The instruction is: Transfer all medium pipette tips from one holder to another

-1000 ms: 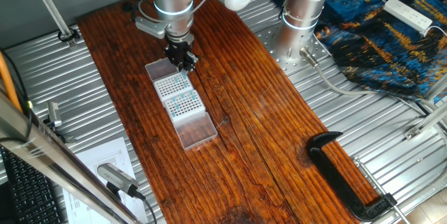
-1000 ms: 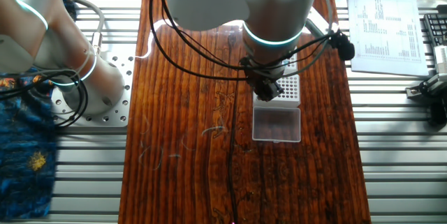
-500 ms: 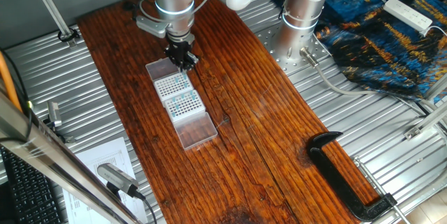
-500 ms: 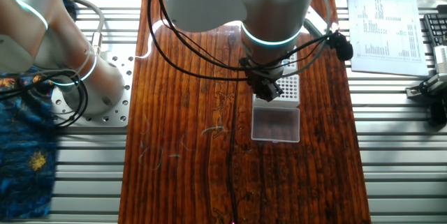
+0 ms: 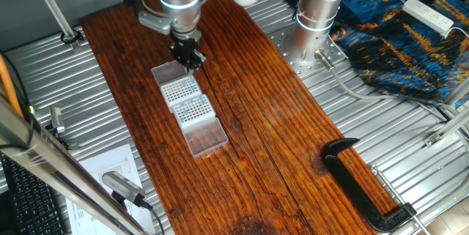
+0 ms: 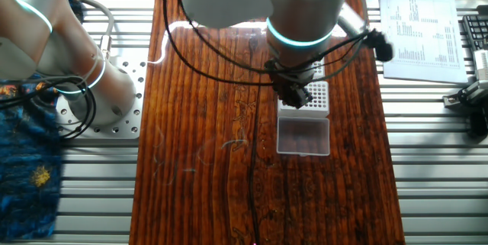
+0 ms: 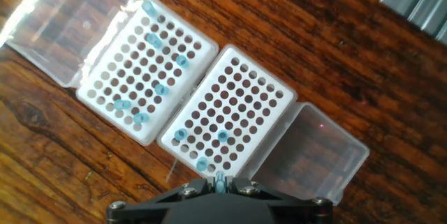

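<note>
Claw (image 7: 221, 183) gripping one pipette tip (image 7: 221, 178), six tips in left holder (image 7: 105, 95), three in right holder (image 7: 269, 109)

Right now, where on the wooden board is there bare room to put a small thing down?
The wooden board is bare between the two tip racks and the black clamp, and along its edge toward the robot base. It is crowded around the racks, where the gripper hangs with a blue tip at its fingers.
</note>
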Controlling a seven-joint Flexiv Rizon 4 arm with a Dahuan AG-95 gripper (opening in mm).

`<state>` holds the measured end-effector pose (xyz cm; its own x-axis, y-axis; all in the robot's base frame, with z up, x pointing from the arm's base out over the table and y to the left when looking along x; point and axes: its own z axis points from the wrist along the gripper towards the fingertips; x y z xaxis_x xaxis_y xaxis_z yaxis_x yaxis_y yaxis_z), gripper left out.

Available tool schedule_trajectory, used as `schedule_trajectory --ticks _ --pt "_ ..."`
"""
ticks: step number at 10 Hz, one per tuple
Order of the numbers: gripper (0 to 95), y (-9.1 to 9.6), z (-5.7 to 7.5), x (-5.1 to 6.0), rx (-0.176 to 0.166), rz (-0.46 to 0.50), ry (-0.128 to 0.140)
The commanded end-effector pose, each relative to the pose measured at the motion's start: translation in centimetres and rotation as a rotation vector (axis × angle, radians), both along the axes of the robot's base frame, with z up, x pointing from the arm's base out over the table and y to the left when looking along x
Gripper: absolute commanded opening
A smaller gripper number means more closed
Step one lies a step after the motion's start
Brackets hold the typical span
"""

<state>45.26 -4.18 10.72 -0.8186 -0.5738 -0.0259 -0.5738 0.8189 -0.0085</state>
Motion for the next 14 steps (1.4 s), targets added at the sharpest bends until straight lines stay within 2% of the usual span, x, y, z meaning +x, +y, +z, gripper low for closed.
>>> schedule_trajectory --ticks 1,2,3,4,5,6,7,9,11,14 --pt "0.0 0.3 2.0 0.6 0.0 0.018 0.012" --pt "0.0 0.5 3.1 0.8 0.0 0.026 0.017" --pt "0.0 0.9 5.1 1.2 -0.002 0.038 0.027" --pt "0.0 1.4 6.5 1.6 -0.002 0.044 0.03" --pt "0.0 2.3 7.7 2.1 -0.002 0.045 0.031" --pt "0.0 4.1 8.8 2.6 0.002 0.017 0.03" --pt "0.0 5.4 9.2 2.7 0.005 -0.017 0.03" --pt "0.0 8.1 9.0 3.1 0.047 -0.066 0.031" --pt "0.0 10.5 8.1 3.0 0.057 -0.119 0.033" --pt "0.0 12.0 6.4 2.5 0.068 -0.15 0.023"
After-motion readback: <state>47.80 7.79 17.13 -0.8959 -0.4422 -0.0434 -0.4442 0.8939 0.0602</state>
